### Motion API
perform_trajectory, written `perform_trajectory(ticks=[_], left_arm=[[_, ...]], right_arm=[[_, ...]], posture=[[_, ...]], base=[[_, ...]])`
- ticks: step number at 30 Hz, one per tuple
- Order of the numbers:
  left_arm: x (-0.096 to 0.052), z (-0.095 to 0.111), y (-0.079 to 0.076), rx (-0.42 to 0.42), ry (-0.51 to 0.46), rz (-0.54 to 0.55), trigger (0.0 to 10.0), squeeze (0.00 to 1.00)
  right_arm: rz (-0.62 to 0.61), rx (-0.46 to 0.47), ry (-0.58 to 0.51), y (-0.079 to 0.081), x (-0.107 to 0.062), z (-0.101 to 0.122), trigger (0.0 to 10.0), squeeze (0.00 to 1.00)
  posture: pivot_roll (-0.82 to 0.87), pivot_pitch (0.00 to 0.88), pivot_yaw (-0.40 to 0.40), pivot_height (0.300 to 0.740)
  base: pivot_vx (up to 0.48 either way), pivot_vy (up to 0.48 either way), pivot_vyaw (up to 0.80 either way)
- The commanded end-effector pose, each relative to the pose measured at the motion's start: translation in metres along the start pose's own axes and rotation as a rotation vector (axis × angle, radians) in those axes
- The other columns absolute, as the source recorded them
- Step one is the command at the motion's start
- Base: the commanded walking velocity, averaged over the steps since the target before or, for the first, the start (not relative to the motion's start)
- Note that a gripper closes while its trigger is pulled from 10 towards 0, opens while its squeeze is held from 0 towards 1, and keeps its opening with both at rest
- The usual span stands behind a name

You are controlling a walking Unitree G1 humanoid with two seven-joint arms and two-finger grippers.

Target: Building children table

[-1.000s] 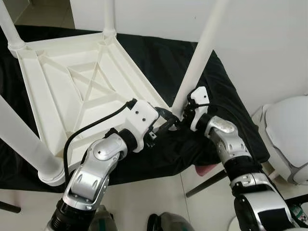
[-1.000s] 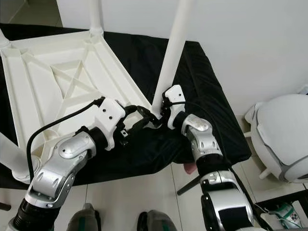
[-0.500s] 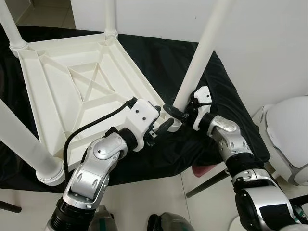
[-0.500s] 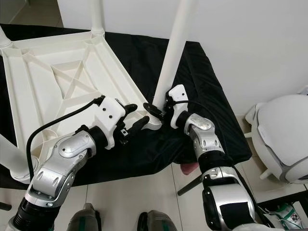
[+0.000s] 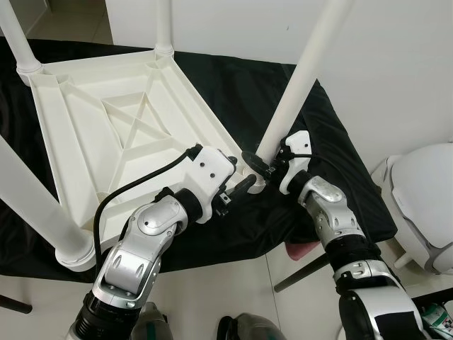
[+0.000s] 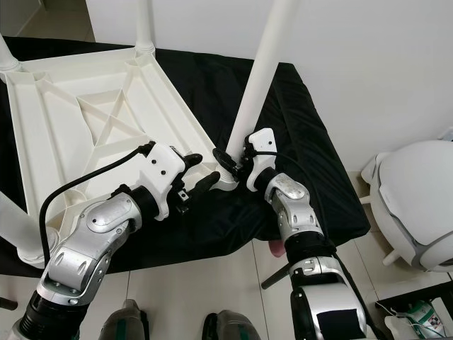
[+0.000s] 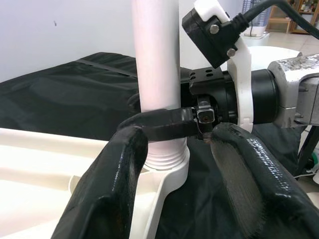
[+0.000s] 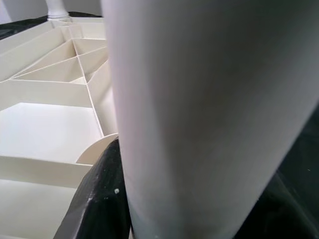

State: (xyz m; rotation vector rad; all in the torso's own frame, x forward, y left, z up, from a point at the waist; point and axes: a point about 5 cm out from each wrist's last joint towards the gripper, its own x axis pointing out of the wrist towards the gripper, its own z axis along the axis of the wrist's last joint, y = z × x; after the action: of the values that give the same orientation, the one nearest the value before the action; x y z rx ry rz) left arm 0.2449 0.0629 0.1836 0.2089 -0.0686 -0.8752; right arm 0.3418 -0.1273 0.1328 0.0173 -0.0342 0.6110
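The white leg [image 5: 301,78] runs off the picture's top edge, so its upper end is unseen. The right pincer [image 5: 258,164] wraps its base, one finger hidden behind it. The pink object [image 5: 301,249] under the black cloth [image 5: 340,149] is mostly covered.

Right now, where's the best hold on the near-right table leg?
Low on the leg, just above its socket collar, where the right hand wraps it. Come from the side, fingers across the round shaft: it stands nearly upright, and the upturned tabletop blocks the inner side. Left hand waits open.
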Motion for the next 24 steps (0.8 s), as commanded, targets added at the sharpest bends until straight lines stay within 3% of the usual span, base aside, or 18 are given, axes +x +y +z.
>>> perform_trajectory(ticks=[1, 4, 5, 7, 11, 13, 15, 22, 23, 24], left_arm=[[0.0, -0.002, -0.003, -0.013, 0.007, 0.009, 10.0, 0.0], [0.0, -0.002, -0.003, -0.015, 0.007, 0.008, 10.0, 0.0], [0.001, -0.002, -0.003, -0.017, 0.006, 0.007, 10.0, 0.0], [0.001, -0.002, -0.003, -0.017, 0.006, 0.007, 10.0, 0.0], [0.002, -0.002, -0.005, -0.021, 0.002, 0.002, 10.0, 0.0], [0.002, -0.002, -0.005, -0.021, 0.002, 0.002, 10.0, 0.0], [0.003, -0.002, -0.006, -0.021, -0.002, 0.004, 10.0, 0.0], [0.004, -0.001, -0.006, -0.021, -0.006, 0.004, 10.0, 0.0], [0.004, -0.001, -0.007, -0.021, -0.007, 0.005, 10.0, 0.0], [0.004, -0.001, -0.007, -0.021, -0.007, 0.005, 10.0, 0.0]], right_arm=[[-0.139, 0.016, 0.003, -0.004, -0.006, -0.003, 10.0, 0.0], [-0.212, 0.023, -0.014, 0.0, -0.005, 0.0, 10.0, 0.0], [-0.293, 0.028, -0.026, 0.002, -0.004, 0.001, 10.0, 0.0], [-0.293, 0.028, -0.026, 0.002, -0.004, 0.001, 10.0, 0.0], [-0.534, 0.065, -0.043, 0.015, -0.004, -0.001, 10.0, 0.0], [-0.534, 0.065, -0.043, 0.015, -0.004, -0.001, 10.0, 0.0], [-0.521, 0.08, -0.042, 0.03, -0.001, -0.003, 10.0, 0.0], [-0.503, 0.06, -0.034, 0.028, -0.001, -0.001, 10.0, 0.0], [-0.501, 0.067, -0.035, 0.026, -0.003, 0.0, 10.0, 1.0], [-0.501, 0.067, -0.035, 0.026, -0.003, 0.0, 10.0, 1.0]], posture=[[-0.01, 0.019, -0.091, 0.74], [-0.01, 0.02, -0.092, 0.74], [-0.01, 0.02, -0.092, 0.74], [-0.01, 0.02, -0.092, 0.74], [-0.01, 0.012, -0.104, 0.74], [-0.01, 0.012, -0.104, 0.74], [-0.01, 0.006, -0.107, 0.74], [-0.01, 0.0, -0.114, 0.74], [-0.01, 0.0, -0.117, 0.74], [-0.01, 0.0, -0.117, 0.74]], base=[[0.0, 0.0, 0.0], [0.0, 0.0, 0.0], [0.0, 0.0, 0.0], [0.0, 0.0, 0.0], [0.0, 0.0, 0.0], [0.0, 0.0, 0.0], [0.0, 0.0, 0.0], [0.0, 0.0, 0.0], [0.0, 0.0, 0.0], [0.0, 0.0, 0.0]])
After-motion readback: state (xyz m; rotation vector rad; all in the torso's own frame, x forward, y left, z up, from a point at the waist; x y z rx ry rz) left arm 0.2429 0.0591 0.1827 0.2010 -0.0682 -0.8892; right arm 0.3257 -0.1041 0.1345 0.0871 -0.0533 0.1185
